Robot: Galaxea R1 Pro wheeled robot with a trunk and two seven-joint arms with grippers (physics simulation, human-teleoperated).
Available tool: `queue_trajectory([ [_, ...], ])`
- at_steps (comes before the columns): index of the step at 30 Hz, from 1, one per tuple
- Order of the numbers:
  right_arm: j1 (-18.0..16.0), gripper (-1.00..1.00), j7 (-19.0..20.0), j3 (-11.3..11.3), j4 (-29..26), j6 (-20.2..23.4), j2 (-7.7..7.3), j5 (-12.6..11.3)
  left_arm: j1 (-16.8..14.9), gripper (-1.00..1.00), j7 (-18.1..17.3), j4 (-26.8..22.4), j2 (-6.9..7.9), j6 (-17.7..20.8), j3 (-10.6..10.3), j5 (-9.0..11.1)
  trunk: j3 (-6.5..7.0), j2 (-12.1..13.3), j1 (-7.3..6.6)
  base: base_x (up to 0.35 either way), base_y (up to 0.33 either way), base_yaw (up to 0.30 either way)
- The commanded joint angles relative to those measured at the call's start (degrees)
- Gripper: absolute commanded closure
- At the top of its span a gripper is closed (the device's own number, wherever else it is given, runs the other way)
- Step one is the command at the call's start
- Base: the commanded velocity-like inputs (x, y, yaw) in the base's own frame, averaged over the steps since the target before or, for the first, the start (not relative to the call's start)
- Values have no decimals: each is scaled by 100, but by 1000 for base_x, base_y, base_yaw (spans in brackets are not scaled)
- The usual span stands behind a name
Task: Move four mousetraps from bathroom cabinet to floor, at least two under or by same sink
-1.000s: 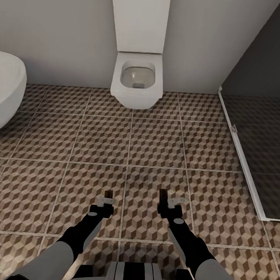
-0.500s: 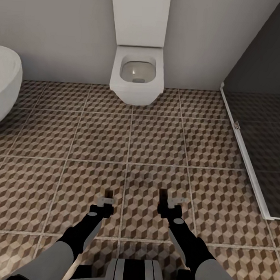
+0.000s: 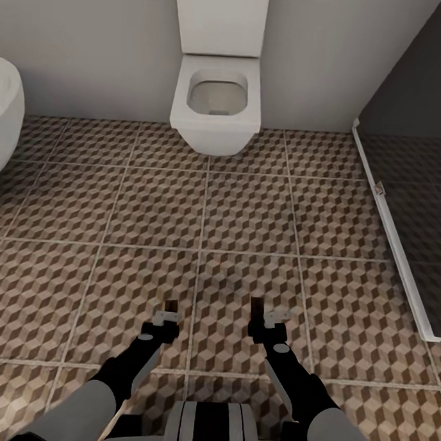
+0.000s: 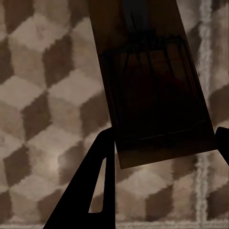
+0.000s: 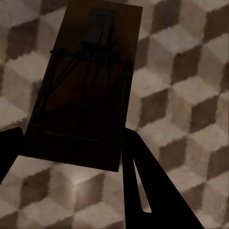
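The view has sunk toward the floor (torso lowering), while left gripper [image 4: 162,143] and right gripper [image 5: 71,148] each seemingly pinch a mousetrap [image 4: 152,81], sink unseen.

My head camera looks steeply down and forward over both arms onto the bathroom floor [image 3: 246,209], reaching the toilet [image 3: 215,111] at the far wall. Each wrist camera points along its fingers [image 4: 98,191] at close range, straight at the same cube-pattern tiles, with a mousetrap [image 5: 83,90] held in front. All three views share that floor.
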Motion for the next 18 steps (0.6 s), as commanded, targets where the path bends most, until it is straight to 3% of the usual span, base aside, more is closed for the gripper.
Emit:
queue_trajectory([
  [1,-2,100,-31,27,-9,22,-3,-63,-2,100,53,-11,7,28,-45,49,-31,-43,22,0,0,0],
  [15,-2,100,-32,29,-9,22,4,-70,-2,100,53,-6,4,28,-45,49,-410,-604,329,0,0,0],
  [18,-2,100,-31,28,-9,22,4,-70,-2,100,51,-9,6,28,-45,49,-437,-604,329,0,0,0],
])
